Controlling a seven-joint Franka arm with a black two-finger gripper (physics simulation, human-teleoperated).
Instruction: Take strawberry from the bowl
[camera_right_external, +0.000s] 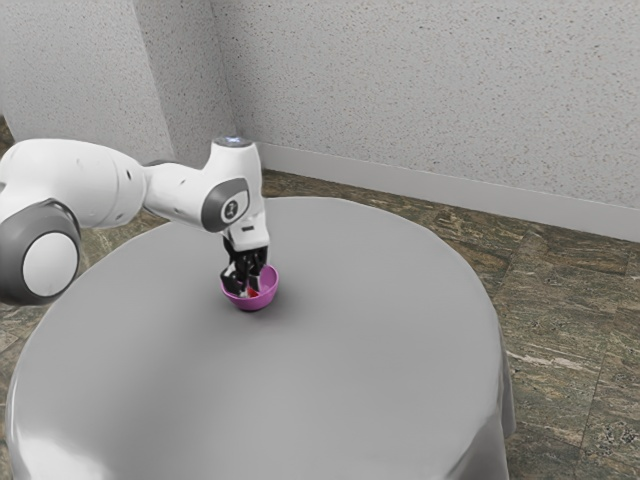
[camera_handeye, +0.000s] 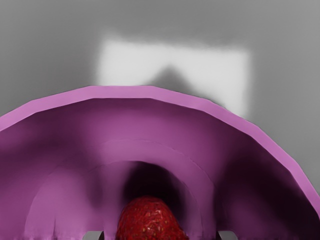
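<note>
My gripper (camera_right_external: 246, 288) reaches down into the pink-purple bowl (camera_right_external: 265, 298), and a bit of the red strawberry (camera_right_external: 253, 293) shows by its fingertips. In the wrist view the gripper (camera_handeye: 160, 235) is open, a fingertip on either side of the strawberry (camera_handeye: 149, 221) and a gap between each fingertip and the fruit. The strawberry rests low inside the bowl (camera_handeye: 150, 92); its lower part is cut off by the view's edge.
The bowl stands on a round table (camera_right_external: 370, 350) with a grey cloth. Beyond the table are a stone-patterned floor (camera_right_external: 560, 300) and speckled walls (camera_right_external: 430, 90).
</note>
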